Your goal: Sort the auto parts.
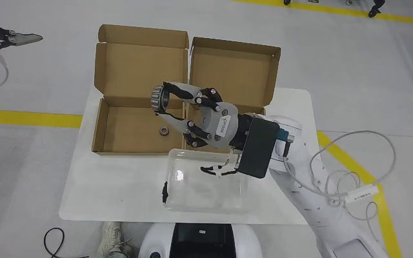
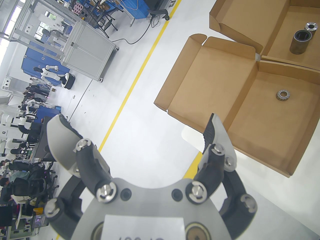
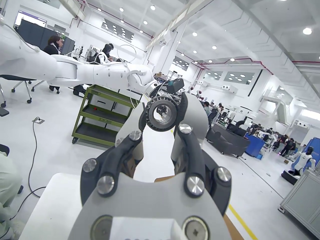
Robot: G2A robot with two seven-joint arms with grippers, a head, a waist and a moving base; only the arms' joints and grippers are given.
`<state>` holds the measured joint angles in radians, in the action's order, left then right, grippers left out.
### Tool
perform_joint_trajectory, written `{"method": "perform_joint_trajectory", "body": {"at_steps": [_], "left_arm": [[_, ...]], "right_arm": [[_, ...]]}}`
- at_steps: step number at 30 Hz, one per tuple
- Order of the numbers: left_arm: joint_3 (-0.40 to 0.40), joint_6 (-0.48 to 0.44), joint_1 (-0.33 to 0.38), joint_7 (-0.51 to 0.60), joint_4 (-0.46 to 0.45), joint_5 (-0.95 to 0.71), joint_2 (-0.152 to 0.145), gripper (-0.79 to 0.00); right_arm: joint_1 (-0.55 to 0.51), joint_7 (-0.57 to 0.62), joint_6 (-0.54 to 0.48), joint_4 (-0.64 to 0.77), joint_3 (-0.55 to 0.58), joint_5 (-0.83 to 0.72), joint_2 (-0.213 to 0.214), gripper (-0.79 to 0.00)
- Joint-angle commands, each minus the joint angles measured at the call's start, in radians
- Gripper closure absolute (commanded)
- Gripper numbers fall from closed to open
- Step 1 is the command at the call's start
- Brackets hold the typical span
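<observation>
One right gripper (image 1: 164, 99) is squeezing a grey toothed metal ring (image 1: 154, 98) above the frame-left brown cardboard box (image 1: 126, 132), probably for dropping inside.

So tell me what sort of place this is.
Probably a large industrial robotics workshop or factory hall: a yellow floor line, blue workbenches, a green cart and another white robot in the background.

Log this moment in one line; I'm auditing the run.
right gripper: shut on large bearing, above cardboard box | left gripper: open, empty | small bearing: in that box
</observation>
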<state>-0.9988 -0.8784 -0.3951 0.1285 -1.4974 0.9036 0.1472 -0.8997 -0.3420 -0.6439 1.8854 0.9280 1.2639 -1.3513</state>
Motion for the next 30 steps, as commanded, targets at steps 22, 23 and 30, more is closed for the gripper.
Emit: {"method": "perform_joint_trajectory", "body": {"at_steps": [22, 23, 30], "left_arm": [[0.0, 0.0, 0.0, 0.0, 0.0, 0.0, 0.0, -0.785], [0.0, 0.0, 0.0, 0.0, 0.0, 0.0, 0.0, -0.785], [0.0, 0.0, 0.0, 0.0, 0.0, 0.0, 0.0, -0.785]], "right_arm": [[-0.104, 0.114, 0.034, 0.055, -0.018, 0.07, 0.01, 0.0], [-0.118, 0.117, 0.038, 0.047, -0.02, 0.076, 0.011, 0.0], [-0.149, 0.16, 0.065, -0.056, -0.043, 0.098, 0.009, 0.0]]}}
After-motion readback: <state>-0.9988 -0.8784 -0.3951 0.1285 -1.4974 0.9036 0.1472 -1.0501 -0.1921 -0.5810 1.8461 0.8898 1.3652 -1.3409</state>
